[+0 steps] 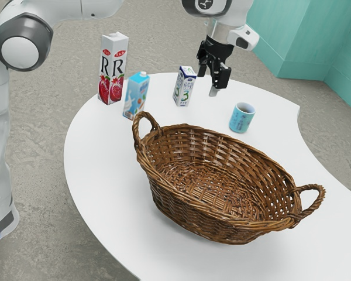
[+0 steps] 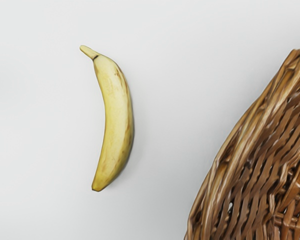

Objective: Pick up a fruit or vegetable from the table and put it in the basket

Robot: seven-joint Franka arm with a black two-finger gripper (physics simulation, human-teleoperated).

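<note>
Three cartons (image 1: 112, 70) stand left of one open end effector (image 1: 213, 79), its two fingers apart with nothing between; then come one two-handled wicker basket (image 1: 222, 219) and one blue cup (image 1: 241, 119). The white surface (image 1: 99, 170) has a curved edge, over a mottled grey floor (image 1: 47, 228), with teal walls (image 1: 307, 35) at the exterior view's right. One banana (image 2: 116, 120) lies beside the basket, long axis slanting to its rim, stem pointing away, bowed side facing it.

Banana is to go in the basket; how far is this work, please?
Done: nothing placed; no fruit shows inside the basket. In hand: nothing; the gripper is open above the table. Left: grasping the banana, lying beside the basket, lifting and placing it.
</note>
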